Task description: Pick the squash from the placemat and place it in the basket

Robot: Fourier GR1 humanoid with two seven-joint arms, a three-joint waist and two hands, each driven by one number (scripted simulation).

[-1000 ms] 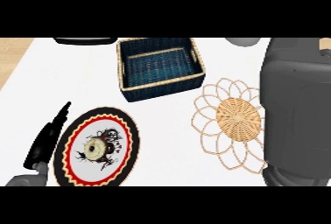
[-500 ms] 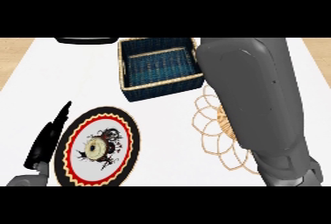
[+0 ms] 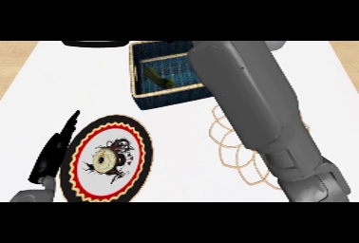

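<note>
The right hand lies past the view's upper edge, so whether it is spread or closed cannot be told; only its grey forearm (image 3: 252,104) shows, stretched over the woven placemat (image 3: 235,156) and the dark blue basket (image 3: 168,98). A green squash (image 3: 158,77) lies inside the basket, so the placing looks done, with only the arm's withdrawal left. The left hand (image 3: 54,149) rests with straight fingers at the lower left beside the patterned plate (image 3: 105,159).

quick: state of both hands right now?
Left hand: open, resting at the lower left, empty.
Right hand: out of view; only its forearm shows, across the basket's right side.
</note>
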